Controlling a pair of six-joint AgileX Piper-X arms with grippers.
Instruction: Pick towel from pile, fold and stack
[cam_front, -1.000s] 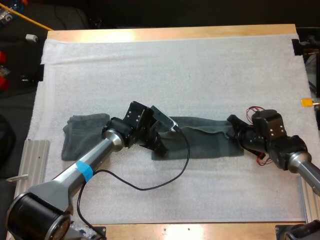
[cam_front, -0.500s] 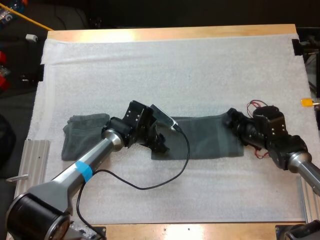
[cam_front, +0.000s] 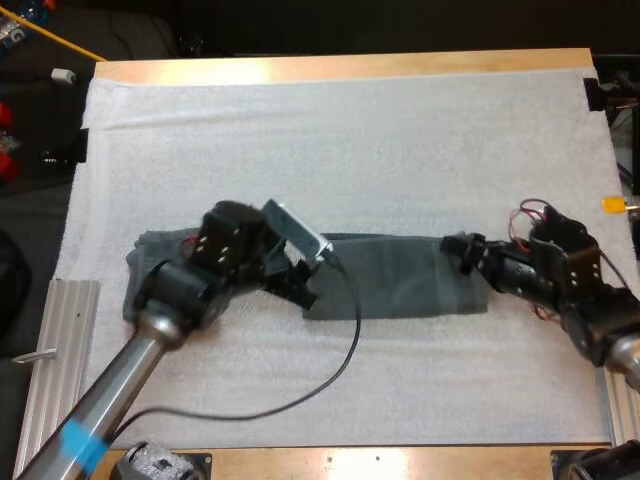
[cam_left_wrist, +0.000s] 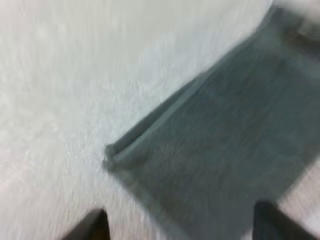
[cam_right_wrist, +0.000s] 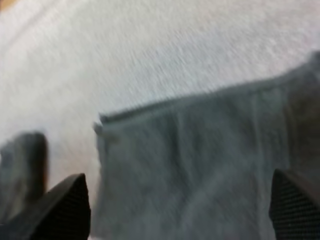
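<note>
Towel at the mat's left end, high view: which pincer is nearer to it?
Left. The left pincer sits between the left-end towel and the flat towel's left end; the right pincer is at the flat towel's opposite end.

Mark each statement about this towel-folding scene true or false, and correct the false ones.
1. The towel lies flat on the white mat. True.
2. The left gripper is shut on the towel. False: in the left wrist view its fingers stand apart, clear of the cloth.
3. The right gripper is at the towel's right end. True.
4. The towel hangs over the table's far edge. False: it lies on the near half of the mat, well short of that edge.
5. The right gripper is open. True: its fingers stand wide apart over the towel.
</note>
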